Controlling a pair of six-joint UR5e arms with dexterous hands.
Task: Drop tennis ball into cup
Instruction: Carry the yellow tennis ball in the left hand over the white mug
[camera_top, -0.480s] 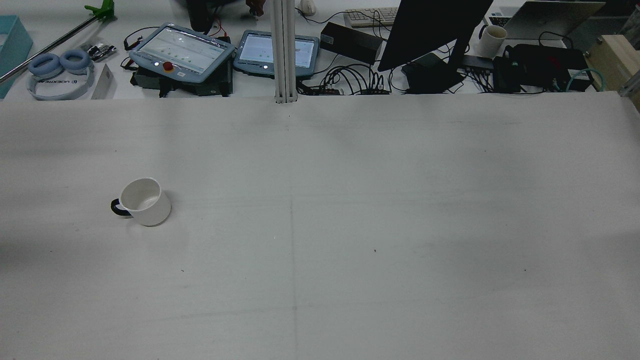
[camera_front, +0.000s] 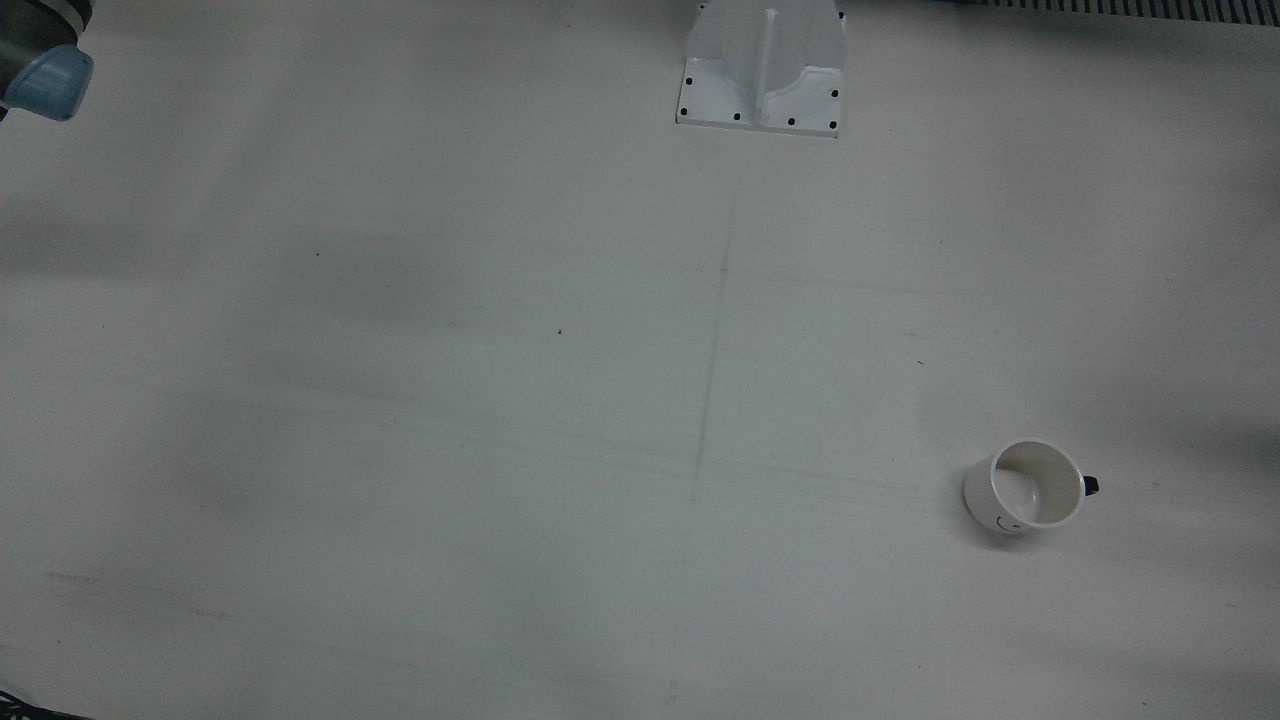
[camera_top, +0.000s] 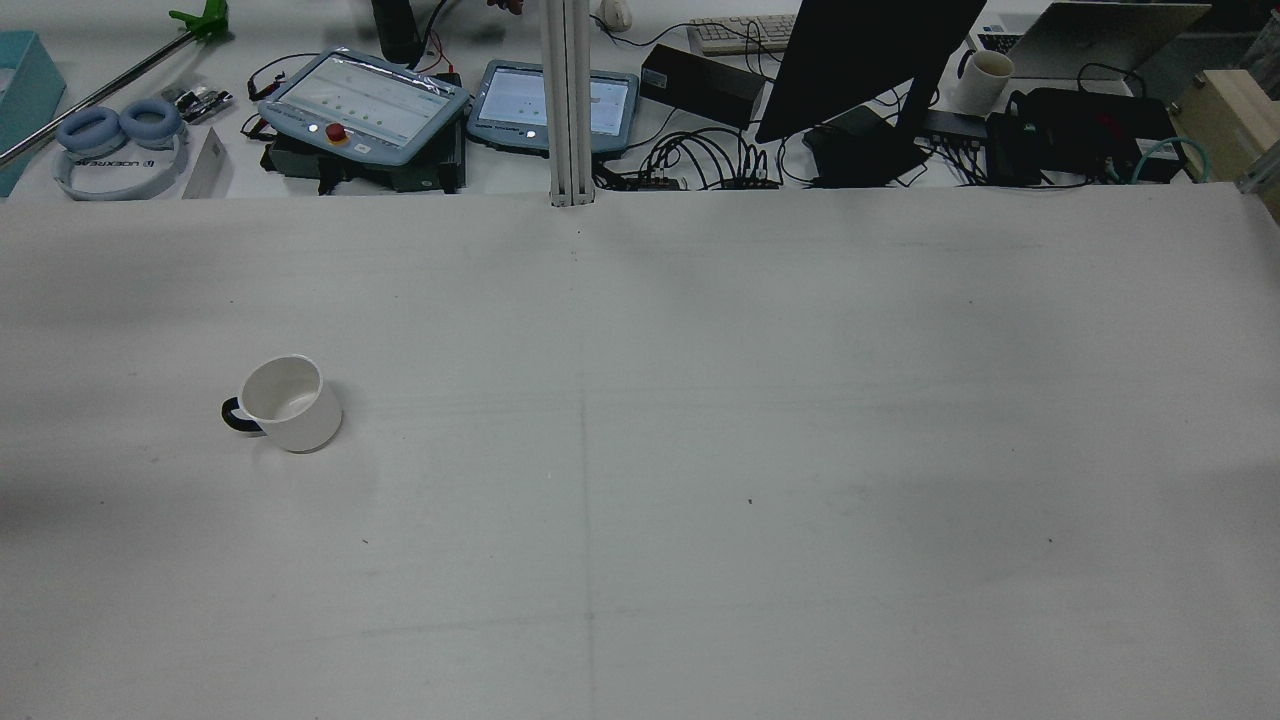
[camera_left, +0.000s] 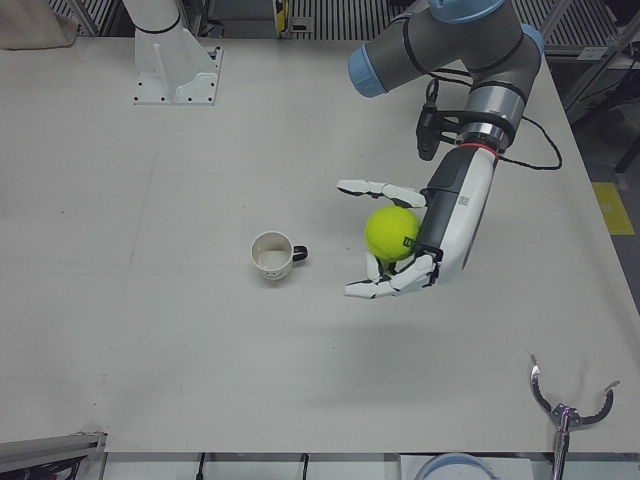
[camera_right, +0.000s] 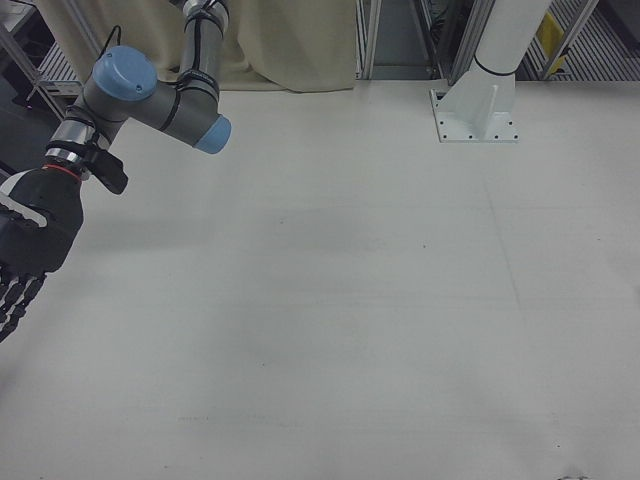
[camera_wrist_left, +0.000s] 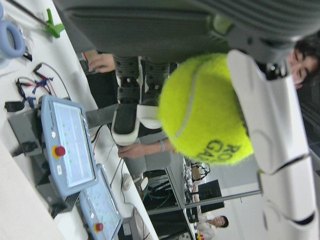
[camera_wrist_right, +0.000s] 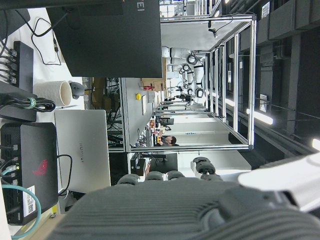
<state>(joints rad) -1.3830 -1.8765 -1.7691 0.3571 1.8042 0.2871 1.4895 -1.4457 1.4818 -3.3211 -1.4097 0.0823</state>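
Since the earlier rear frame: only the bg changed. The dark object at the top edge behind the teach pendant (camera_top: 365, 107) sits a bit higher and narrower, and less of the person's hand at the top edge shows. Cup and worktop unchanged, no arm in rear view either time.

Cup (camera_left: 272, 256): white mug w/ dark handle, upright on the worktop (camera_left: 150, 330), robot's left half. Also seen in front view (camera_front: 1025, 487) and rear view (camera_top: 290, 403). Inside looks empty, white bottom visible. Handle points toward the left hand in left-front view.

Ball (camera_left: 392, 233): yellow-green tennis ball, held in left hand (camera_left: 400, 242). Hand is wrapped round it, one finger stretched above the ball and the others curled under, palm side facing the cup. Left hand view confirms: ball (camera_wrist_left: 205, 110) pressed against a white finger (camera_wrist_left: 265, 115), printed lettering partly visible. Ball sits beside the cup, off to the handle side and clear of it, not over the rim. Height above worktop: can't tell exactly, shadow falls under the hand.

Right hand (camera_right: 25, 250): at the view's left edge in right-front view, dark palm, fingers pointing nearly level and apart, holding nothing. Well away from the cup.

White pedestal (camera_front: 762, 65) at the top of front view.
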